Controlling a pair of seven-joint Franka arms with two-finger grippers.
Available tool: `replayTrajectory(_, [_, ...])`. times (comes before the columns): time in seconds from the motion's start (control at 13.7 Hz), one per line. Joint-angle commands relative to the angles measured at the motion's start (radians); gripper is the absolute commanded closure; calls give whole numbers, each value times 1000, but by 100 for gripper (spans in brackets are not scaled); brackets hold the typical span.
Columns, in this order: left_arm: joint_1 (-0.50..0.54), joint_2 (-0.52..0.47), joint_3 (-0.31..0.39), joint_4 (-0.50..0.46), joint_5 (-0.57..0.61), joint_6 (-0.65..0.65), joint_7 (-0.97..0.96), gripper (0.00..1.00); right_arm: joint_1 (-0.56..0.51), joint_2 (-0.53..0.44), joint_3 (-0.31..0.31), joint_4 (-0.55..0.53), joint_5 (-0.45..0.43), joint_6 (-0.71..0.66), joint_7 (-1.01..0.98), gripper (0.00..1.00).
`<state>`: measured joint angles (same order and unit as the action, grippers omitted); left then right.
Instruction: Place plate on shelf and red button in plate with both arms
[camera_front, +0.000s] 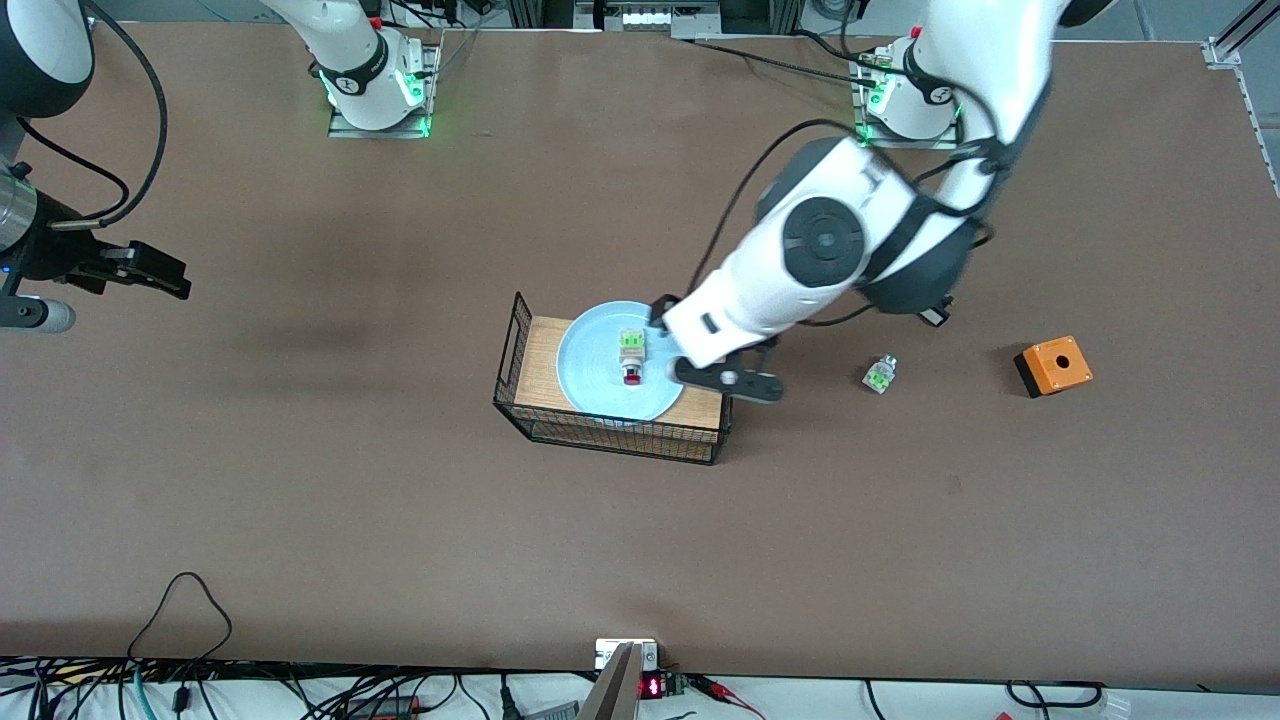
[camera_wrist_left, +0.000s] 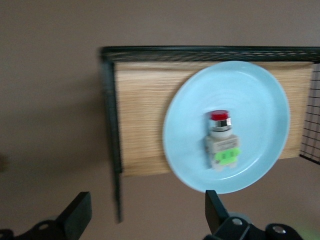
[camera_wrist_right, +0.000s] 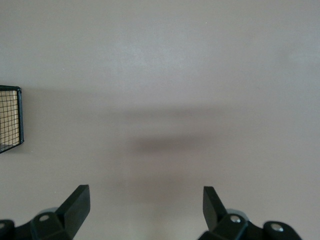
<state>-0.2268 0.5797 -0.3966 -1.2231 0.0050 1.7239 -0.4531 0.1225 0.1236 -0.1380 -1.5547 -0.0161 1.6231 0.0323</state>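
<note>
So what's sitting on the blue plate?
The red button lies on the plate, red cap visible. The plate rests on a wooden board in a wire basket; the part beneath is covered.
</note>
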Motion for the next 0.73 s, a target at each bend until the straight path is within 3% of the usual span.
replayTrajectory(0.0, [85, -102, -11, -21, 108, -162, 49, 0, -6, -7, -3, 10, 5, -11, -17, 0])
replayTrajectory(0.29, [171, -170, 4, -24, 136, -292, 316, 0, -6, -10, -2, 10, 4, -19, -29, 0])
replayTrajectory(0.37, [188, -216, 37, -44, 133, -293, 345, 0, -6, -10, -2, 10, 2, -20, -43, 0])
replayTrajectory(0.51, [190, -309, 128, -157, 122, -294, 382, 0, -7, -13, -2, 10, 4, -22, -58, 0])
replayTrajectory(0.66, [188, -432, 206, -309, 115, -189, 387, 0, -7, -13, 0, 12, 4, -19, -51, 0])
